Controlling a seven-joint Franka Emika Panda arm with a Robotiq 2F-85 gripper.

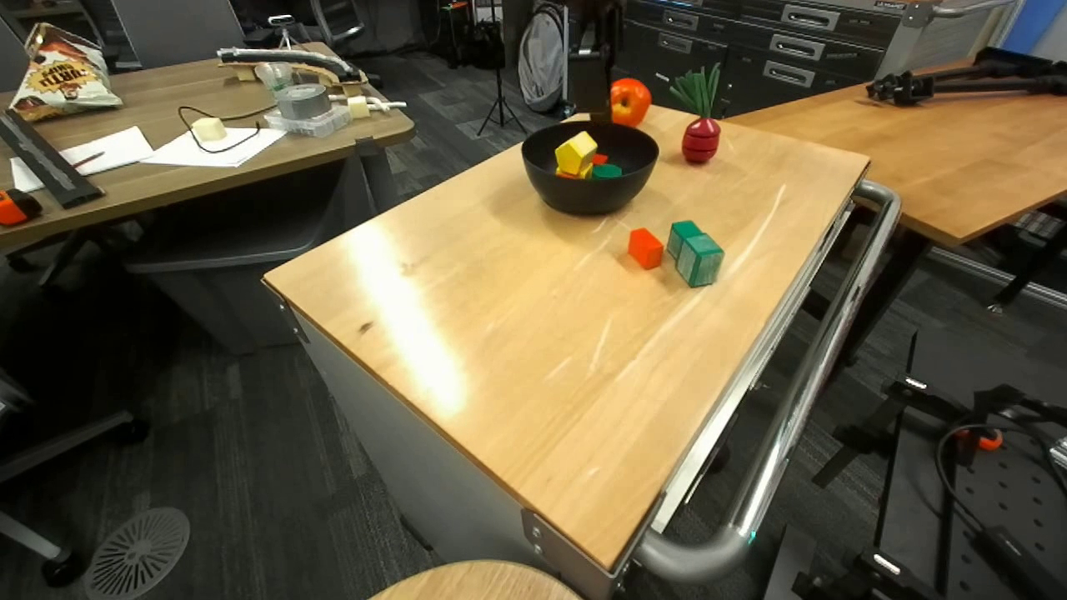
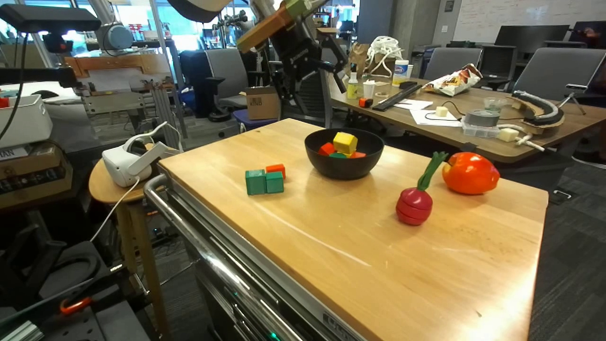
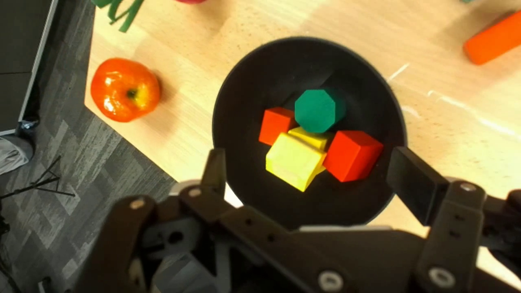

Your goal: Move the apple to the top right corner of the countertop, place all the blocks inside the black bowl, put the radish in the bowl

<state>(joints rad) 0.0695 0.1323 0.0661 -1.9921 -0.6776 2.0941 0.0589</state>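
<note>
the tool (image 3: 309, 167), spread wide, holds nothing, and the red block (image 1: 645, 249) on the bench (image 1: 508, 333) looks light and hard, so pinch its flat sides.

Wrist view: radish (image 3: 132, 14) cut off at the frame's top, loose red block (image 3: 494, 38) at its right; inside the black bowl (image 3: 264, 73), lower yellow block (image 3: 313, 139) partly hidden by the upper yellow block (image 3: 291, 160). In an exterior view: near the railed edge of the countertop (image 2: 426, 274), the loose red block partly masked by two green blocks (image 2: 255, 182).
</note>
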